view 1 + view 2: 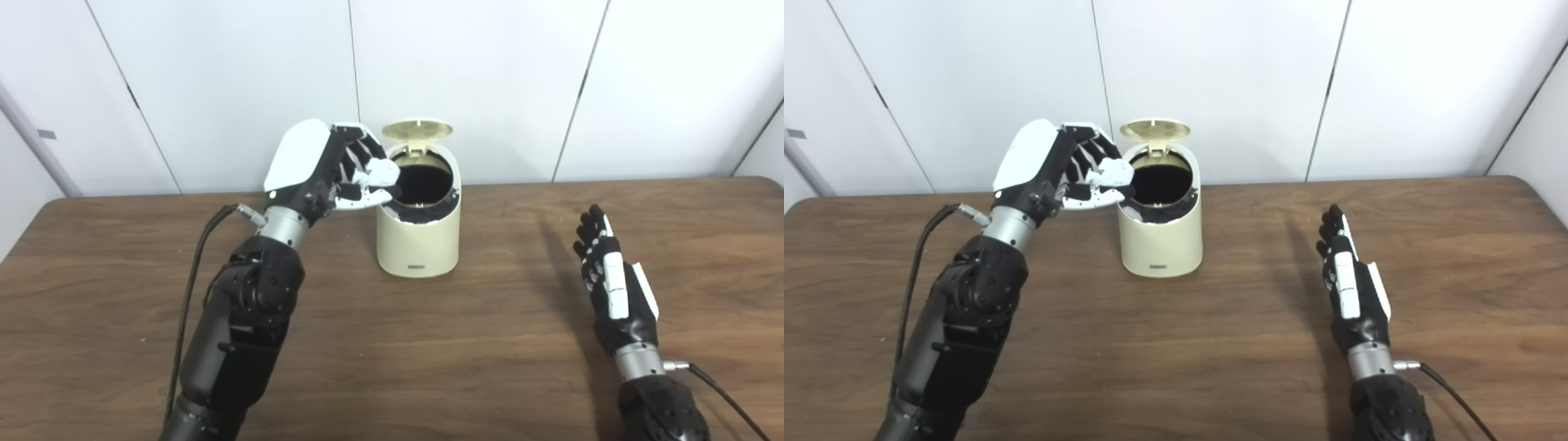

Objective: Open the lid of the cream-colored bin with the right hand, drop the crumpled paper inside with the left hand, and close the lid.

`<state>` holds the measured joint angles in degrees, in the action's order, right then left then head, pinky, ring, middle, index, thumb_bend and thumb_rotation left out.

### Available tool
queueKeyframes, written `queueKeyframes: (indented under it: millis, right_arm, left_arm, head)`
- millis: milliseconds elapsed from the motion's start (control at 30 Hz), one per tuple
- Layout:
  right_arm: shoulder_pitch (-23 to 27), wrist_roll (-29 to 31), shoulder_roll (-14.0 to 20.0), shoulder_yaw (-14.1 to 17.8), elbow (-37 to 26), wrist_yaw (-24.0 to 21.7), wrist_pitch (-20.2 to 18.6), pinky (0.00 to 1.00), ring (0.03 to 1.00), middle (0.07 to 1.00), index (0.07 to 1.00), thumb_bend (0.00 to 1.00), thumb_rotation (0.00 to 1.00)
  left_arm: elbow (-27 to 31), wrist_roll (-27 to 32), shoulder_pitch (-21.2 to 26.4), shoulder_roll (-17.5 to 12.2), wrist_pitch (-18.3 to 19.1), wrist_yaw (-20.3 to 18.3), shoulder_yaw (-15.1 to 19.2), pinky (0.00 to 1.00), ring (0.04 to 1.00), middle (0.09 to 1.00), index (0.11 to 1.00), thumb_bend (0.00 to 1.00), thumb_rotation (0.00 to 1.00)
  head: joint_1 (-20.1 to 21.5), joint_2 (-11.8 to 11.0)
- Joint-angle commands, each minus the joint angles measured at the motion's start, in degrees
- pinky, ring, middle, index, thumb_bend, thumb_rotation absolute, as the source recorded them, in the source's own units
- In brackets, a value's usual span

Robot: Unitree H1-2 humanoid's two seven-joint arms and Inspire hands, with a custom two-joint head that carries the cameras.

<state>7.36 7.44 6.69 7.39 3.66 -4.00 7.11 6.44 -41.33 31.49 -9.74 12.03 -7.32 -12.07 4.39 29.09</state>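
Note:
The cream-colored bin (pixel 418 242) stands at the back middle of the table, its round lid (pixel 417 129) tipped up behind a dark opening. My left hand (pixel 324 168) is raised at the bin's left rim, shut on the white crumpled paper (pixel 381 173), which hangs at the edge of the opening. My right hand (pixel 612 285) rests open over the table, well right of the bin, fingers straight and holding nothing.
The brown wooden table (pixel 465 361) runs to a white panelled wall (pixel 490 79) just behind the bin. Cables trail from both wrists, the left one (pixel 195 269) looping down beside the forearm.

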Motion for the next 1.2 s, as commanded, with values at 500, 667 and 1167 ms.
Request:
queueKeyframes:
  millis: [500, 667, 1167]
  right_arm:
    - [-1.7, 0.0, -0.5, -0.4, 1.4, 0.1, 1.1, 1.0, 1.0, 1.0, 1.0, 0.55, 1.0]
    - [-1.8, -0.5, -0.6, -0.5, 1.4, 0.4, 0.9, 1.0, 1.0, 1.0, 1.0, 0.55, 1.0]
    - [-1.9, -0.4, -0.5, -0.2, 2.3, 0.3, 0.6, 1.0, 1.0, 1.0, 1.0, 0.56, 1.0]
  left_arm:
    - [-6.8, 0.6, 5.7, 2.4, -2.7, 5.9, -0.6, 0.34, 0.395, 0.488, 0.511, 0.47, 0.0]
    - [-8.5, 0.2, 6.4, 3.4, -2.3, 7.1, -1.0, 0.34, 0.4, 0.489, 0.511, 0.47, 0.0]
    - [-12.2, -2.1, 7.6, 6.7, -1.1, 10.7, -3.0, 0.31, 0.411, 0.511, 0.521, 0.47, 0.0]
  head:
    - [-0.1, -0.2]
    - [0.1, -0.2]
    - [0.1, -0.4]
